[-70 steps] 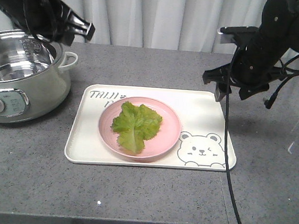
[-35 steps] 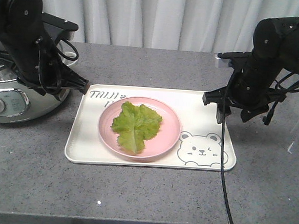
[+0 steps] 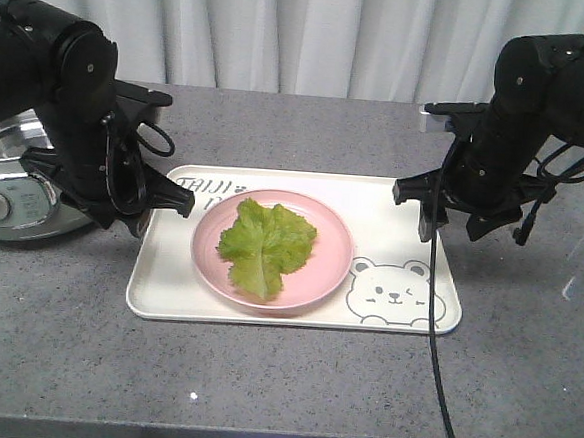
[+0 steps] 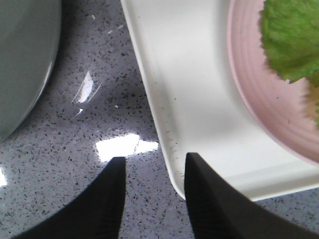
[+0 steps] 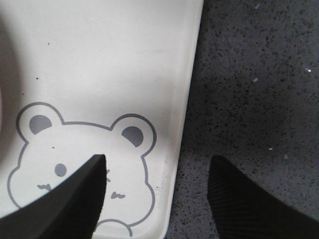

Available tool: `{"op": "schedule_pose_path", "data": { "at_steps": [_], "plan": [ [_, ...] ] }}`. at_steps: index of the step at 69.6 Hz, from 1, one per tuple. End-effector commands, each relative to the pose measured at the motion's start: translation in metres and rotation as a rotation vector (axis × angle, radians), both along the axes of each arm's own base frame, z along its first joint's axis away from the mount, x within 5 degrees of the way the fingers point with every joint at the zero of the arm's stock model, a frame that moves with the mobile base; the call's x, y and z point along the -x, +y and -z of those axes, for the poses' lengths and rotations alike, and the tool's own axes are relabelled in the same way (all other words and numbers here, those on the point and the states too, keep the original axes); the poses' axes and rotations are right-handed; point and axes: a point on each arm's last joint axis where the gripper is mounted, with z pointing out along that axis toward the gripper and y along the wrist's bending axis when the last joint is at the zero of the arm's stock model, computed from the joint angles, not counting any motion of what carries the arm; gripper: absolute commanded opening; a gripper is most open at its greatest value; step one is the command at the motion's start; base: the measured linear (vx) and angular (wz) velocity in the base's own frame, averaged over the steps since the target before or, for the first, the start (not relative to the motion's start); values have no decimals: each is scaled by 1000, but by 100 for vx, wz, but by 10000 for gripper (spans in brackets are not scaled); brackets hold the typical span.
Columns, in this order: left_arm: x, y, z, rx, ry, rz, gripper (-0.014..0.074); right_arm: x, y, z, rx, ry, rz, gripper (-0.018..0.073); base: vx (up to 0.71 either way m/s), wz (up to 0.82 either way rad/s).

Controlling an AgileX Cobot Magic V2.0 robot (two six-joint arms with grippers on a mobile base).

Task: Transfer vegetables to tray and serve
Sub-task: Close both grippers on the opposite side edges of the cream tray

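Observation:
The vegetables, one ruffled green lettuce leaf (image 3: 265, 239), lie on a round pink plate (image 3: 336, 250) that stands on the cream tray (image 3: 393, 201) with the bear face. My left gripper (image 3: 164, 210) hangs low at the tray's left rim. In the left wrist view the left gripper (image 4: 155, 164) is open, one finger over the table and the other at the tray (image 4: 189, 89) near its corner; the leaf (image 4: 294, 40) shows at top right. My right gripper (image 3: 429, 215) is at the right rim. The right gripper (image 5: 158, 164) stands open astride the tray's edge (image 5: 182, 129).
A pale green electric pot (image 3: 3, 194) with a steel inside stands at far left, partly behind my left arm. A black cable (image 3: 435, 329) hangs from the right arm across the tray's right end down to the table's front edge. Curtains close the back.
My left arm has swung down from above the pot to the tray's left rim. The right arm has sunk a little at the right rim. Leaf, plate and tray have not moved.

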Motion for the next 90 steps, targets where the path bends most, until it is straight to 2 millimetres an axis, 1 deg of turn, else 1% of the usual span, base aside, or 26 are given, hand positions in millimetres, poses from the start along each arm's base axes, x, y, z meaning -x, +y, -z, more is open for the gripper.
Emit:
{"op": "schedule_pose_path", "data": {
  "at_steps": [1,18,23,30,35,46,64,90],
  "plan": [
    [5,2,-22,31,-66,-11,272,11,-4,-29,-9,-38,7,427,0,0],
    [4,2,-22,35,-76,-8,272,12,-4,-29,-12,-34,32,427,0,0],
    [3,1,-22,36,-79,-8,272,15,-5,-22,-4,-10,40,427,0,0],
    [3,1,-23,37,-82,-8,272,24,-9,-3,39,56,32,427,0,0],
    [3,1,-23,39,-87,-7,272,28,-12,1,61,61,29,427,0,0],
    [3,1,-23,39,-87,-7,272,30,-13,-6,58,25,36,427,0,0],
    [3,1,-23,38,-84,-6,272,27,-9,-5,19,7,41,427,0,0],
    [2,1,-23,42,-94,-5,272,25,-9,-2,22,7,38,427,0,0]
  ]
}}
